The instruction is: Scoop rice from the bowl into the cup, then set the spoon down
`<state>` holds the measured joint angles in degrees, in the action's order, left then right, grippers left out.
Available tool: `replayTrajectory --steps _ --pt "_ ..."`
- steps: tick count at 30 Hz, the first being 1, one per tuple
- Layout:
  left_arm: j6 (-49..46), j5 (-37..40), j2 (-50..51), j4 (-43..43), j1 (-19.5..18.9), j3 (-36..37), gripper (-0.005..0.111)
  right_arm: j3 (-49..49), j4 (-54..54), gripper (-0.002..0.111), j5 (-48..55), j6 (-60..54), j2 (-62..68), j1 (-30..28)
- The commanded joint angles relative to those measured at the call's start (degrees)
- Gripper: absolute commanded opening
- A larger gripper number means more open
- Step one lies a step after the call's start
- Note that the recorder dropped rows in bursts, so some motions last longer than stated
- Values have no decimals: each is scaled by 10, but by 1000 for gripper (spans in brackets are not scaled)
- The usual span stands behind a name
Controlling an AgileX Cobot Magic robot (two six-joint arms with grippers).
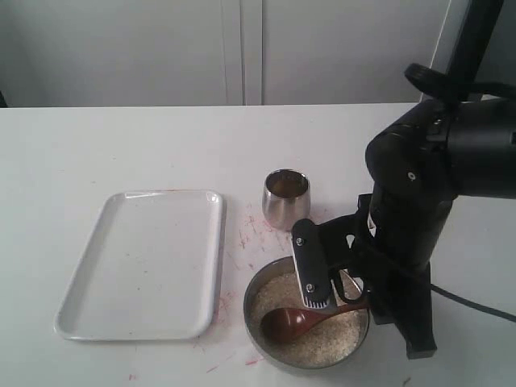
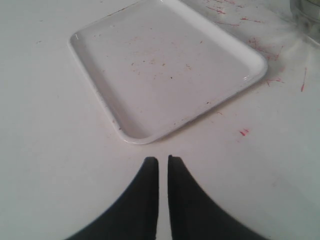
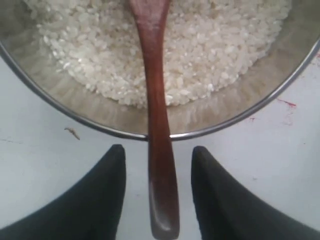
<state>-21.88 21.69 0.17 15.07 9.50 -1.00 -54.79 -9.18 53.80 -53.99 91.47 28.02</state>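
The steel bowl [image 1: 262, 284] [image 3: 45, 97] holds off-white rice [image 1: 282, 292] [image 3: 210, 45] at the table's front. The dark wooden spoon [image 1: 292, 321] [image 3: 156, 90] lies with its oval bowl on the rice and its handle resting across the rim. My right gripper [image 1: 339, 278] [image 3: 158, 152] is open, its fingers either side of the handle with gaps on both sides. The shiny steel cup [image 1: 285, 197] stands upright just behind the bowl. My left gripper [image 2: 163, 160] is slightly open and empty, hovering over bare table near the tray.
A white rectangular tray [image 1: 97, 278] [image 2: 100, 95] lies left of the bowl, with nothing in it. Red specks and smears [image 1: 250, 234] mark the table between tray, cup and bowl. A black upright post [image 1: 476, 40] stands at the back right.
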Motion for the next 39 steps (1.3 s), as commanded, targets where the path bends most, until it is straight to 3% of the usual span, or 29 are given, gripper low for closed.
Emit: replayTrajectory --steps 1,16,35,39 --pt "0 2 -2 3 4 3 14 3 0 35 0 3 1 2" --pt "0 2 -2 3 4 3 14 3 0 34 3 3 1 2" --pt "-3 2 -2 3 4 3 14 3 -15 0 3 3 1 2" --pt "-3 2 -2 3 4 3 14 3 -19 0 3 3 1 2"
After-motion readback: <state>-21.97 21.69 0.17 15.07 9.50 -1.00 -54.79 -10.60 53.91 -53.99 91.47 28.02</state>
